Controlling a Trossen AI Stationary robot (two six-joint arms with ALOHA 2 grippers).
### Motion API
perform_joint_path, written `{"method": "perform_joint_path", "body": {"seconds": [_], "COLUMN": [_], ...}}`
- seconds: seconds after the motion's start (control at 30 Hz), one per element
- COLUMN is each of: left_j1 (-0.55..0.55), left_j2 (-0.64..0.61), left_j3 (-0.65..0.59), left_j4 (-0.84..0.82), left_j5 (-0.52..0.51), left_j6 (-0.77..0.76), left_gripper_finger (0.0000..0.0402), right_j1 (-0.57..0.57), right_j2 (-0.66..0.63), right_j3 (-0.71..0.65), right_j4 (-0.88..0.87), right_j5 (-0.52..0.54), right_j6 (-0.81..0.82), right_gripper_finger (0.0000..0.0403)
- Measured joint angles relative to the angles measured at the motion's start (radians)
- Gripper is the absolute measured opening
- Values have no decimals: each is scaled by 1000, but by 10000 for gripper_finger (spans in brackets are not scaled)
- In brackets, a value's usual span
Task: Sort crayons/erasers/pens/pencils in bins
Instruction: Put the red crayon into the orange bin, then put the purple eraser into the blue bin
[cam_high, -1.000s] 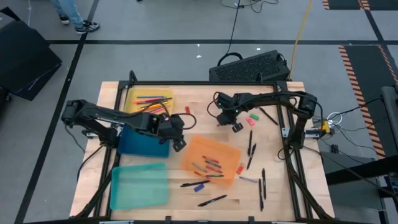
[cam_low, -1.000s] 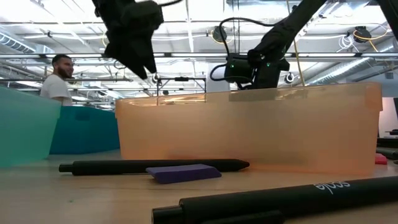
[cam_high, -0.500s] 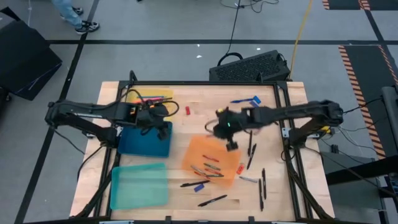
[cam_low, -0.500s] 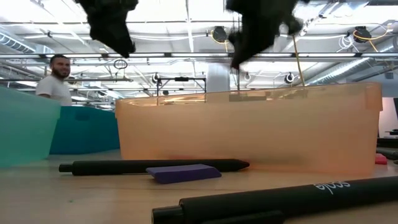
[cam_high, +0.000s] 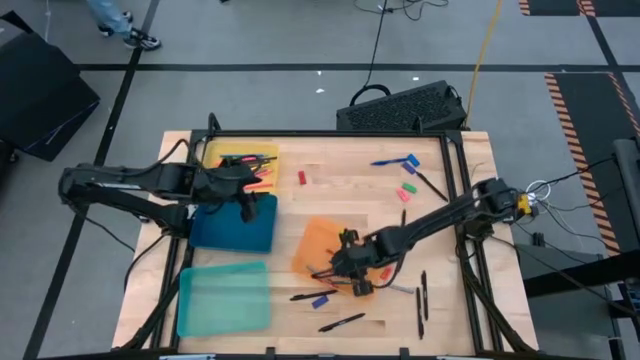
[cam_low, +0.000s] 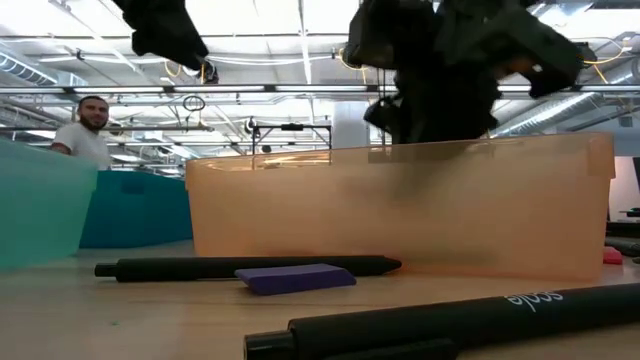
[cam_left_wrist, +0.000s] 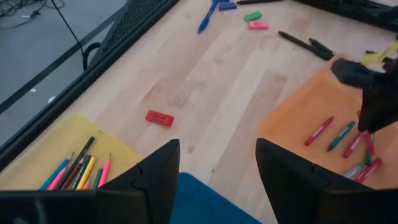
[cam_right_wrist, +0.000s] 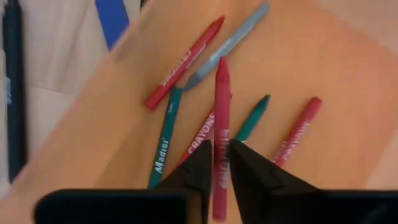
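Right gripper (cam_right_wrist: 221, 163) of ours pinches a red crayon (cam_right_wrist: 221, 112) above the orange bin (cam_high: 318, 240), pointing ahead among loose crayons (cam_right_wrist: 166, 134).

Bins: four – yellow (cam_high: 212, 152), blue (cam_high: 232, 228), orange (cam_high: 315, 242), teal (cam_high: 222, 297).
Crayons (cam_right_wrist: 185, 62) in orange bin: seven – four red, two green, one grey; one red sits in right pincer (cam_right_wrist: 221, 152).
Erasers (cam_high: 301, 177) loose on surface (cam_high: 340, 190): six seen – two red, green, pink, two blue.
Pens (cam_high: 342, 322): one blue, at least five black.
Pencils (cam_left_wrist: 86, 173) in yellow bin: about six, partly hidden.
Arms: two.
Person (cam_low: 88, 135): one.
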Motion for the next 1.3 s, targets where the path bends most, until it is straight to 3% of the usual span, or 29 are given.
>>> {"method": "perform_joint_path", "body": {"seconds": [0.1, 0.27, 0.5, 0.67, 0.8, 1.0, 1.3], "left_j1": [0, 8, 40, 79, 117, 172, 317], "left_j2": [-12, -29, -30, -14, 13, 47, 51], "left_j3": [1, 1, 0, 0, 0, 0, 0], "left_j4": [-1, -2, 1, 79, 172, 270, 333], "left_j5": [1, 2, 37, 61, 102, 140, 209], "left_j6": [-4, 0, 16, 52, 59, 62, 41], "left_gripper_finger": [223, 268, 299, 290, 286, 285, 285], "right_j1": [-4, -43, -204, -406, -526, -683, -950], "right_j2": [3, -103, -378, -519, -528, -459, -332], "right_j3": [5, 39, -1, -149, -276, -370, -263], "right_j4": [-18, -79, -467, -582, -598, -555, -404], "right_j5": [3, 38, 345, 309, 222, 208, 175], "right_j6": [8, 97, 446, 702, 874, 837, 418], "right_gripper_finger": [84, 149, 198, 196, 188, 188, 187]}}
